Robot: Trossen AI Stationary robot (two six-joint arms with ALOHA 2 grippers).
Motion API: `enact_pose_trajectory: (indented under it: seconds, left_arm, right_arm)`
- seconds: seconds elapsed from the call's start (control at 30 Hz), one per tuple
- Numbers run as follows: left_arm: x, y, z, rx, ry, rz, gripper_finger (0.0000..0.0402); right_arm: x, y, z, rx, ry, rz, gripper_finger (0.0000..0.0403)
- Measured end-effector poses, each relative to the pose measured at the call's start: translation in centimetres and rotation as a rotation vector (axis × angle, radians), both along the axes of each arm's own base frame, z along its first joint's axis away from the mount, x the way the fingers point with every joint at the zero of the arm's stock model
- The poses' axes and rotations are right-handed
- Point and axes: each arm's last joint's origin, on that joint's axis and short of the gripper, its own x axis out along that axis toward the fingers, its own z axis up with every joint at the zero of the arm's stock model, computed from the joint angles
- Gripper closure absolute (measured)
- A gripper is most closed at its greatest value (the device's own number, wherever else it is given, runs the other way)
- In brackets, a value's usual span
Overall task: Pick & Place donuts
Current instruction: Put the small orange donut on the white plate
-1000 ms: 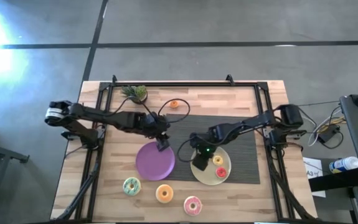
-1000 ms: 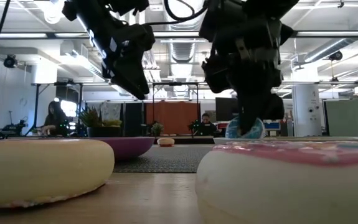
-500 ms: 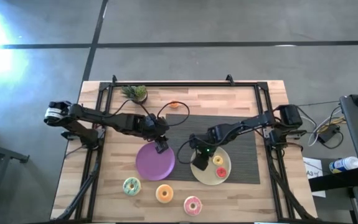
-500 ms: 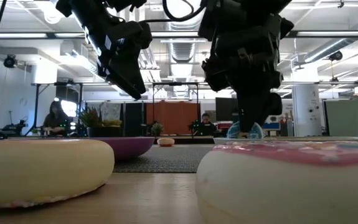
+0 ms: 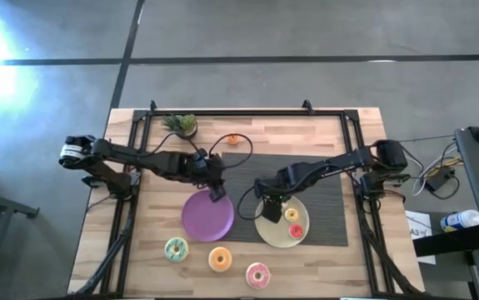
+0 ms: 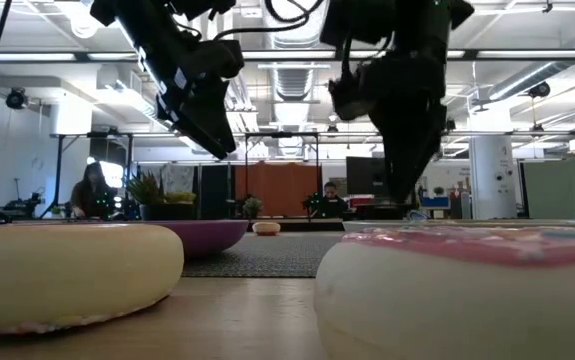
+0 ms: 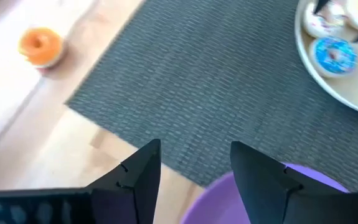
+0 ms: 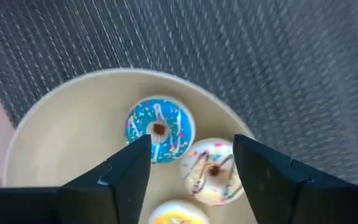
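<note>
My right gripper [image 5: 268, 202] [image 8: 191, 149] hangs open above the yellow plate [image 5: 276, 236]. A blue donut [image 8: 160, 129], a cream donut [image 8: 211, 163] and a red donut [image 5: 296, 231] lie flat on that plate, the blue one straight below the open fingers. My left gripper [image 5: 214, 193] [image 7: 194, 149] is open and holds nothing, over the far rim of the purple plate [image 5: 206, 218]. A small orange donut [image 5: 233, 140] [image 7: 40, 46] lies on the wood past the mat. A green [image 5: 176, 248], an orange [image 5: 220, 259] and a pink donut [image 5: 257, 274] lie along the near edge.
A dark woven mat [image 5: 314, 177] lies under the yellow plate and under part of the purple one. A small potted plant [image 5: 181, 125] stands at the far left. Black frame rails [image 5: 136, 167] run along the table's sides. Bare wood shows to the near right.
My right gripper has opened and let go of the blue donut, which now lies on the yellow plate. It is still low, the fingers staying above the plate.
</note>
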Motion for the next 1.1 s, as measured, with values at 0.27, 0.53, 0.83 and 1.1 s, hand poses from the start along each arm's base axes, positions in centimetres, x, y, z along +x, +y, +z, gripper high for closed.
enact_pose_trajectory:
  seconds: [0.27, 0.53, 0.83, 1.1]
  left_arm:
    - [-0.3, 5.5, 0.1, -0.095, -0.024, 0.133, 0.0234]
    - [-0.4, 14.0, -0.7, -0.178, -0.074, 0.289, 0.0234]
    - [3.9, 20.4, -2.9, -0.24, -0.013, 0.355, 0.0234]
    - [6.5, 23.6, -4.9, -0.282, 0.219, 0.32, 0.0234]
  right_arm:
    - [-1.2, -0.8, 3.5, -0.192, -0.091, -0.007, 0.0174]
    - [-3.3, -3.4, 5.6, -0.204, -0.087, -0.136, 0.0175]
    - [-3.8, -4.4, 6.0, -0.196, -0.095, -0.173, 0.0177]
    - [-3.8, -4.4, 6.0, -0.194, -0.092, -0.173, 0.0178]
